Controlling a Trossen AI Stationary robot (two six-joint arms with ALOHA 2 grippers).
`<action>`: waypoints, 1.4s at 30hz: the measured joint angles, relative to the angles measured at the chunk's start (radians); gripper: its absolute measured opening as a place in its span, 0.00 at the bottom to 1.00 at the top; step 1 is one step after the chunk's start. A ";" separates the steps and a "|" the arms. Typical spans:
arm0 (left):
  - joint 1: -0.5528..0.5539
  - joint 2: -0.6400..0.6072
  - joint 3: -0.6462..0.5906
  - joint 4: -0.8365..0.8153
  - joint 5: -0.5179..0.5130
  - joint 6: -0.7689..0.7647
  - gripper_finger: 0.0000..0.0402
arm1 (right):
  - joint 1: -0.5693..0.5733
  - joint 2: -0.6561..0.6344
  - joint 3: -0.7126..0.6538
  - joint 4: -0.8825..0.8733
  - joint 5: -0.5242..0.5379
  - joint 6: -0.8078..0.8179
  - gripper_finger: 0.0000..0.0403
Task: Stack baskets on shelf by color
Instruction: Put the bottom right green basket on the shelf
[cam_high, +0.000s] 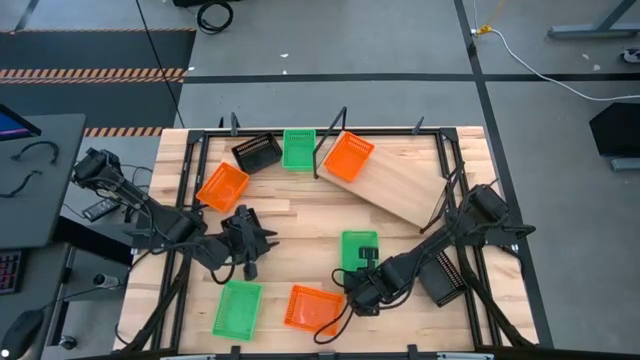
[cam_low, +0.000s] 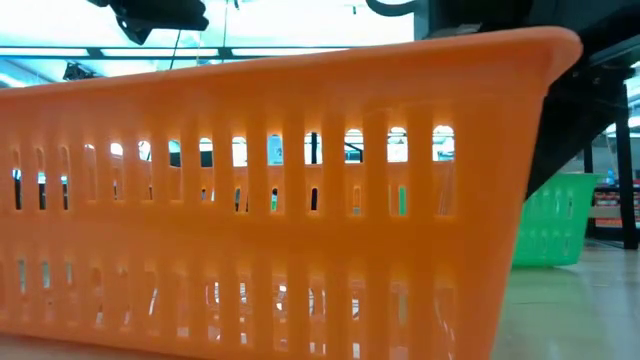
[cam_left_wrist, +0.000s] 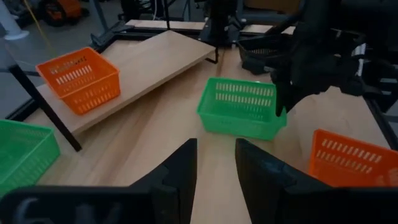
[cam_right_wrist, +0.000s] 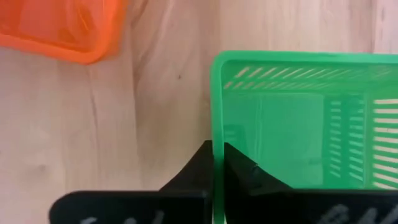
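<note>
Plank-striped table (cam_high: 300, 215) with black frame, seen from above; both arms reach in from opposite sides.

Shelf (cam_high: 400, 185): a pale board lying askew toward the far right corner. One orange basket (cam_high: 349, 156) already sits on its far end, which likely marks the orange spot. No stack is begun.

Baskets off the shelf. Along the far edge: a black basket (cam_high: 257, 152) just beside a green one (cam_high: 298, 149). Toward the left edge: a second orange basket (cam_high: 222, 186). At the near edge: a green basket (cam_high: 237, 308) on the left and an orange one (cam_high: 312, 308) at centre. By the right edge: a black basket (cam_high: 441, 277), partly under the right arm. Only eight show from above.

Centre green basket (cam_right_wrist: 298, 124): the piece in hand. It stands on the table, right of centre, clear of the shelf.

Right gripper (cam_right_wrist: 216, 163): its fingers pressed together on this basket's wall, one inside the rim, one outside. A rim pinch suits a thin slotted wall, and should let the basket hang level when lifted. The basket still appears to rest on the table.

Left gripper (cam_left_wrist: 214, 165): hangs above the table left of centre, fingers partly spread, holding nothing. It waits aside, probably to keep the path to the shelf free.
</note>
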 joint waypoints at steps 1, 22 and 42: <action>0.000 0.000 0.000 0.002 -0.009 0.000 0.29 | -0.005 -0.006 0.000 -0.004 0.000 0.002 0.04; -0.057 0.000 0.000 0.031 -0.054 -0.019 0.29 | -0.325 -0.262 0.180 -0.506 0.146 0.017 0.02; -0.119 0.000 0.000 0.030 -0.123 -0.054 0.29 | -0.557 -0.257 -0.014 -0.306 0.073 -0.171 0.02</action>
